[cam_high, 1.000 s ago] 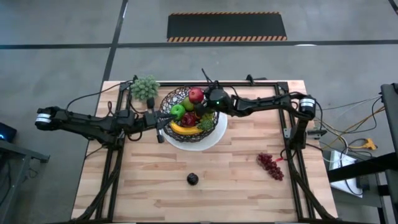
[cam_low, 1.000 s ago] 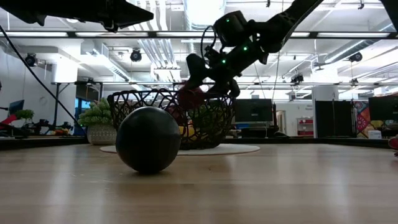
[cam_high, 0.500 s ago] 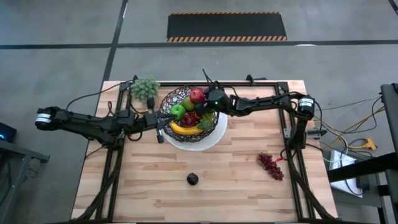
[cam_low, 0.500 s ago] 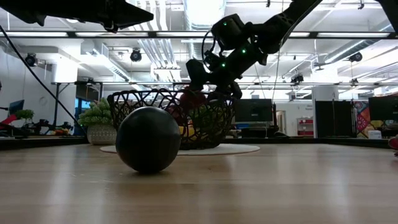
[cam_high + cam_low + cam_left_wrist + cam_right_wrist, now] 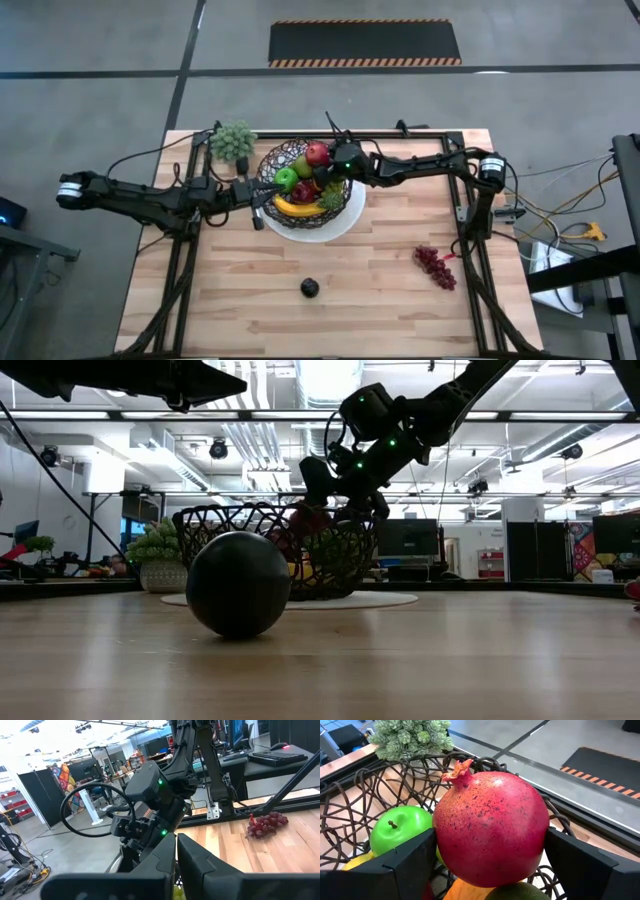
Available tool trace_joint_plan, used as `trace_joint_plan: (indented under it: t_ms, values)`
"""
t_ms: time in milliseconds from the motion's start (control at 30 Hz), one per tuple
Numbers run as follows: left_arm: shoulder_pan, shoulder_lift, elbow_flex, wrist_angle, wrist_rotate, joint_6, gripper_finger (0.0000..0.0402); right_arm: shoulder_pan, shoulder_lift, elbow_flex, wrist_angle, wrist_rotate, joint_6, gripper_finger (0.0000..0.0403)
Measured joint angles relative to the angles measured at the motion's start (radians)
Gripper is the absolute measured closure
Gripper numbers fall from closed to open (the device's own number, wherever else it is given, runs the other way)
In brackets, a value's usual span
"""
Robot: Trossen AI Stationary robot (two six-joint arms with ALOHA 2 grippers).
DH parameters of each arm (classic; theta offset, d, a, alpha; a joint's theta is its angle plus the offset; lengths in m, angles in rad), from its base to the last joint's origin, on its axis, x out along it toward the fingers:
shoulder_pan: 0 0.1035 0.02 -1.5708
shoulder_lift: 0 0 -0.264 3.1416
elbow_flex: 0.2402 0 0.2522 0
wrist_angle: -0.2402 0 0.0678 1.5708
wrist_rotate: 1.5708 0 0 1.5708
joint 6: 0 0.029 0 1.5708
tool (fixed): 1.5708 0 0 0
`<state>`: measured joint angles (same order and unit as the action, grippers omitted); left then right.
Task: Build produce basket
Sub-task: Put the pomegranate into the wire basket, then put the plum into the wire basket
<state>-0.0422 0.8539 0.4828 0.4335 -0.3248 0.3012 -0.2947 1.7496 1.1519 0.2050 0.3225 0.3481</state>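
The black wire basket (image 5: 278, 160) stands on a white plate (image 5: 345, 222). It holds a green apple (image 5: 286, 178), a banana (image 5: 298, 208) and other produce. A red speckled pomegranate (image 5: 490, 815) sits on top of the pile, calyx up. My right gripper (image 5: 490, 840) reaches in from the table's right, open, with one finger on each side of the pomegranate. My left gripper (image 5: 176, 865) is shut and level at the basket's left rim (image 5: 258, 203). Dark red grapes (image 5: 435, 266) and a dark plum (image 5: 310, 288) lie on the table. My right gripper's fingers (image 5: 415, 865) stand close against the pomegranate's two sides (image 5: 442, 845), slanting down from the table's right. I cannot tell whether they touch it. The pomegranate rests on the produce beneath it in the basket.
A pale green leafy cluster (image 5: 233, 140) stands at the far left beside the basket. Black frame rails (image 5: 420, 135) run along the table's far edge and sides. In the low view the plum (image 5: 238, 582) sits in front of the basket.
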Motion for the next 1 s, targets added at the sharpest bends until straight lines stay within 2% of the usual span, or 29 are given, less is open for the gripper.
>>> trace_joint_plan:
  t_ms: [167, 300, 667, 767, 1000]
  values:
    - [0.0, 0.0, 0.0, 0.0, 0.0, -0.002, 0.04, 0.0, 0.0, 0.0, 0.0, -0.008, 0.056, 0.0059]
    - [0.0, 0.0, 0.0, -0.001, 0.0, -0.002, 0.04, 0.0, 0.0, 0.0, -0.007, -0.009, 0.102, 0.0042]
    - [0.001, 0.0, 0.0, -0.004, 0.0, -0.002, 0.04, 0.0, -0.022, 0.003, -0.029, -0.008, 0.116, 0.0034]
    - [0.001, 0.0, 0.0, -0.005, 0.0, -0.004, 0.04, 0.0, -0.049, 0.025, -0.086, -0.009, 0.115, 0.0033]
    - [0.001, 0.0, 0.0, -0.005, 0.002, -0.008, 0.04, 0.013, -0.137, 0.127, -0.379, -0.031, 0.078, 0.0033]
